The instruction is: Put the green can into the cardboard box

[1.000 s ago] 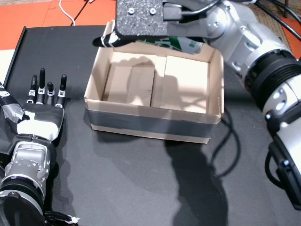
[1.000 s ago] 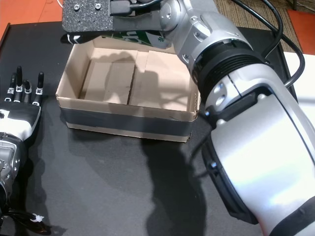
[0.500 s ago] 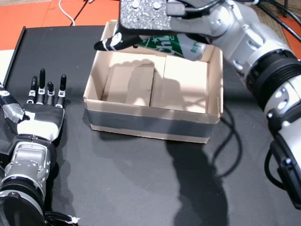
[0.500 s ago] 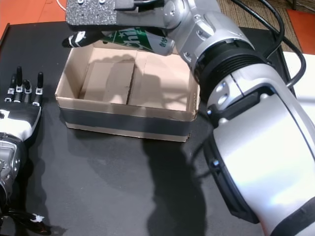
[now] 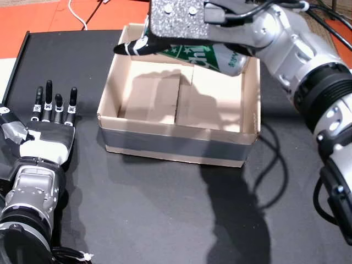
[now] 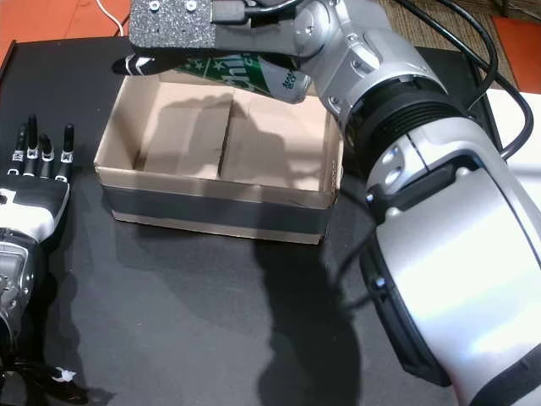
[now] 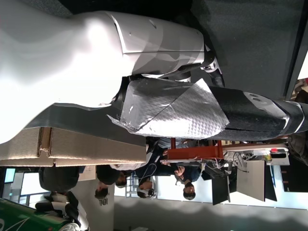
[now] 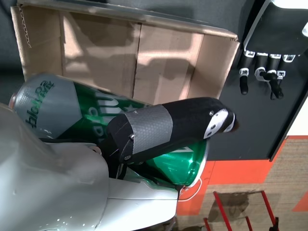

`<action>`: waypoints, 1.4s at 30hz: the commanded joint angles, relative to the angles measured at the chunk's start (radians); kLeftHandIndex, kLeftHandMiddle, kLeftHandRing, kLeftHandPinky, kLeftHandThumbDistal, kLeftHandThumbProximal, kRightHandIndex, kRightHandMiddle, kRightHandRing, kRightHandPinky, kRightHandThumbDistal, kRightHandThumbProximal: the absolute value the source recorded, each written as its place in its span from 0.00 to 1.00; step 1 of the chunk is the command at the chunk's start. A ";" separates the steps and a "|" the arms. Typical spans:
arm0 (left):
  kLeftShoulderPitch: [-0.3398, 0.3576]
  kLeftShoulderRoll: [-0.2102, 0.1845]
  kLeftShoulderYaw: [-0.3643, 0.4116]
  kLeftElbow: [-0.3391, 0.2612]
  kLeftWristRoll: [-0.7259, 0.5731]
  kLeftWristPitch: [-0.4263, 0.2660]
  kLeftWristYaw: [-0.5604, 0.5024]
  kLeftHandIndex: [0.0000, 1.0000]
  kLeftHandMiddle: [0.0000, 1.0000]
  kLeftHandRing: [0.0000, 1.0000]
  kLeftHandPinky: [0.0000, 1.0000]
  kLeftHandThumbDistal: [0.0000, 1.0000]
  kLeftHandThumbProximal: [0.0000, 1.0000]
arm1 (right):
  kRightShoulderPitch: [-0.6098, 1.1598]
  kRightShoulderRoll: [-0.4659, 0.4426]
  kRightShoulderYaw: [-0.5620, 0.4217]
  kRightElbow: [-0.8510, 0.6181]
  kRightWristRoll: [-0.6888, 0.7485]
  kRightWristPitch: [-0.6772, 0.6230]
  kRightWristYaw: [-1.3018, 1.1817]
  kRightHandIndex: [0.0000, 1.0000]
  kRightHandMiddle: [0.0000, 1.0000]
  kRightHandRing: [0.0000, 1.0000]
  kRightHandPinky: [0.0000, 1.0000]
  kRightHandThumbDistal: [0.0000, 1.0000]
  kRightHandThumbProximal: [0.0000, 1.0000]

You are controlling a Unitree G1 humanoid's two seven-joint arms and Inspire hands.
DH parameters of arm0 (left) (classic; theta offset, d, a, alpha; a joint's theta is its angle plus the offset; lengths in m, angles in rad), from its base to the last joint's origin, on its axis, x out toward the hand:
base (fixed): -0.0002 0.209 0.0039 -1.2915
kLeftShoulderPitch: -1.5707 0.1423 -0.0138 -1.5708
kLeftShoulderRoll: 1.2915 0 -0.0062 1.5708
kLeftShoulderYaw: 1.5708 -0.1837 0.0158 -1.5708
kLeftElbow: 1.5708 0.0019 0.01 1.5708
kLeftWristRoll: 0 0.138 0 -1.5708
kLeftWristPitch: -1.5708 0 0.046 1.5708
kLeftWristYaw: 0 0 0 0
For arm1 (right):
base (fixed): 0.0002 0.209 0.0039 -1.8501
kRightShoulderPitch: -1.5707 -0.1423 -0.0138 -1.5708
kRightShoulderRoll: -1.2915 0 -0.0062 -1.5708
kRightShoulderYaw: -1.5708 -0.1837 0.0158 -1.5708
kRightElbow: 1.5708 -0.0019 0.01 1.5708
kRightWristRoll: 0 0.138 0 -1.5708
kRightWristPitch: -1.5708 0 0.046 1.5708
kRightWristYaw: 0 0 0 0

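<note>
Because the cardboard box (image 5: 179, 140) is the biggest thing on the black table (image 5: 165, 220), I take my bearings from it: it sits open-topped in front of me, its floor bare, a band of dark tape around its near wall. My right arm reaches across from the right, and my right hand (image 5: 179, 25) hangs over the box's far edge, clasped around the green can (image 5: 206, 55). The can lies on its side in that hold, above the back part of the box and not yet down inside it, its silver end pointing to my right. In the right wrist view my thumb (image 8: 173, 122) wraps over the can's (image 8: 86, 110) middle, with the box (image 8: 163, 62) open below it.

I judge the can light, with a thin smooth metal wall, so it could slide in my fingers or dent under a hard squeeze. Holding it round the middle of the body, as I do, seems right; the ends would give less purchase.

My left hand (image 5: 47, 129) rests flat on the table, well apart from the box on its left, fingers spread and holding nothing.
</note>
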 commanded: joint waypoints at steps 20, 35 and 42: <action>0.022 0.001 -0.001 0.006 0.009 -0.004 0.022 0.57 0.24 0.43 0.92 1.00 1.00 | 0.001 -0.002 -0.022 -0.004 0.019 0.009 0.040 0.65 0.57 0.60 0.65 0.71 0.79; 0.023 0.009 -0.002 0.007 0.008 0.000 0.018 0.54 0.24 0.43 0.91 1.00 0.98 | -0.006 -0.011 -0.032 -0.004 0.026 0.002 0.050 0.59 0.54 0.58 0.65 0.83 0.79; 0.018 0.009 0.006 0.008 0.001 0.002 0.036 0.56 0.23 0.42 0.92 0.98 0.96 | -0.044 -0.038 0.067 -0.021 -0.068 -0.101 -0.092 0.70 0.68 0.71 0.75 0.82 0.67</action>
